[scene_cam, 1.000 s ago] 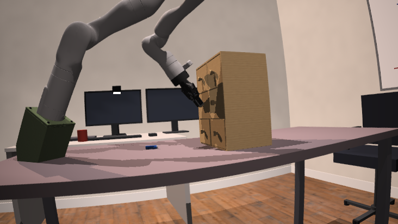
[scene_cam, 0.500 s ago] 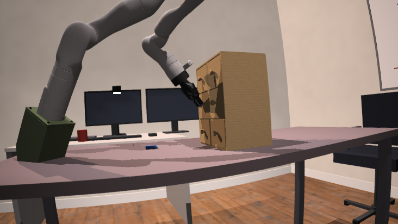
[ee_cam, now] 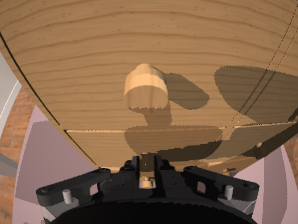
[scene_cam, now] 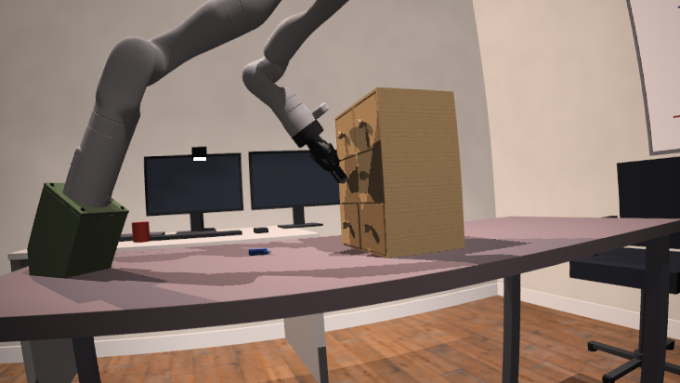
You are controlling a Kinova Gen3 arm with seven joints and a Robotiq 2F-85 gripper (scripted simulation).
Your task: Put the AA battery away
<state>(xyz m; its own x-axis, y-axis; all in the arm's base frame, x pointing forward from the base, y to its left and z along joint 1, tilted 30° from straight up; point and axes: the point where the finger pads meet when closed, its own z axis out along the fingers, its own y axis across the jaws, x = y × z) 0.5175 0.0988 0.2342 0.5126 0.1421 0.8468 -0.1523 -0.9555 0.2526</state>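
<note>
The small wooden chest [scene_cam: 399,171] stands on the table with three rows of two drawers, all pushed in. My gripper [scene_cam: 338,175] is at the front of the middle-left drawer and is shut on that drawer's knob [ee_cam: 145,180], which shows as a small tan piece between the fingertips in the wrist view. The knob of the drawer above [ee_cam: 145,87] is free, and it also shows in the exterior view [scene_cam: 341,136]. The blue AA battery [scene_cam: 258,251] lies on the table, left of the chest and well apart from it. The drawers' contents are hidden.
My arm's green base [scene_cam: 75,231] stands at the table's left end. Behind the table, a second desk holds a red cup [scene_cam: 140,231], two monitors [scene_cam: 242,183] and a keyboard. A dark chair [scene_cam: 633,266] stands at the right.
</note>
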